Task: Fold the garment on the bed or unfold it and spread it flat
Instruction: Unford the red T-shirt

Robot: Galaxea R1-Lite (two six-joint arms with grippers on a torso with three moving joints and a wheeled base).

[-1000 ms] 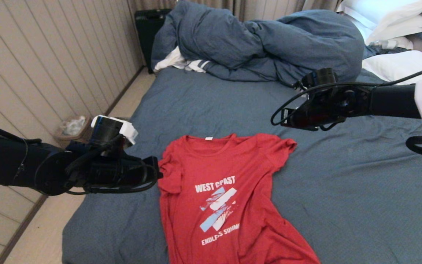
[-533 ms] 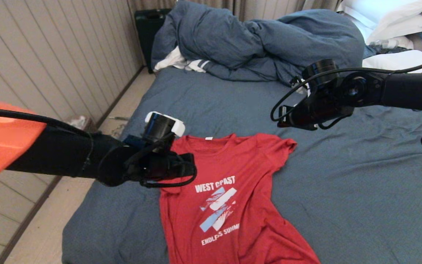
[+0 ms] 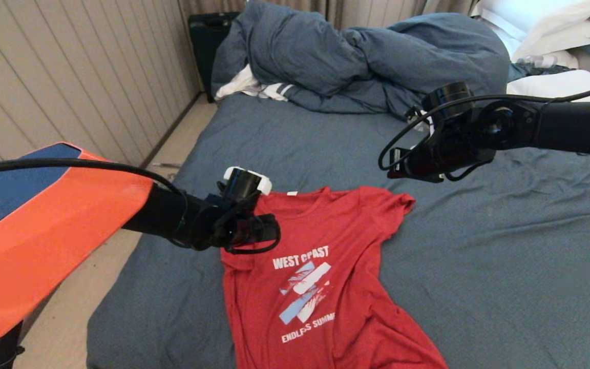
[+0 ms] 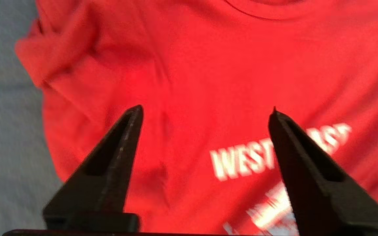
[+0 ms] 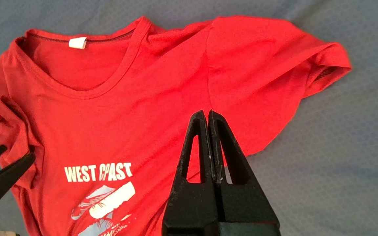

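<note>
The red T-shirt (image 3: 320, 287) lies front up on the bed (image 3: 479, 266), its white "WEST COAST" print showing and its collar toward the far end. The left sleeve (image 5: 8, 131) is bunched inward; the right sleeve (image 5: 274, 65) is spread out. My left gripper (image 3: 269, 238) hovers over the shirt's left shoulder. It is open, with red fabric (image 4: 208, 65) visible between its fingers and nothing held. My right gripper (image 3: 395, 169) hangs above the sheet just beyond the right sleeve. In the right wrist view this gripper (image 5: 207, 113) is shut and empty over the shirt (image 5: 143, 108).
A bunched blue-grey duvet (image 3: 356, 56) fills the far end of the bed, with a white striped cloth (image 3: 254, 87) tucked under it. White pillows (image 3: 546, 25) lie at the far right. A panelled wall and a strip of floor (image 3: 69, 318) run along the left.
My left arm has swung right and forward, from beside the bunched sleeve to over the shirt's left shoulder. The right gripper rose slightly, then held still.
</note>
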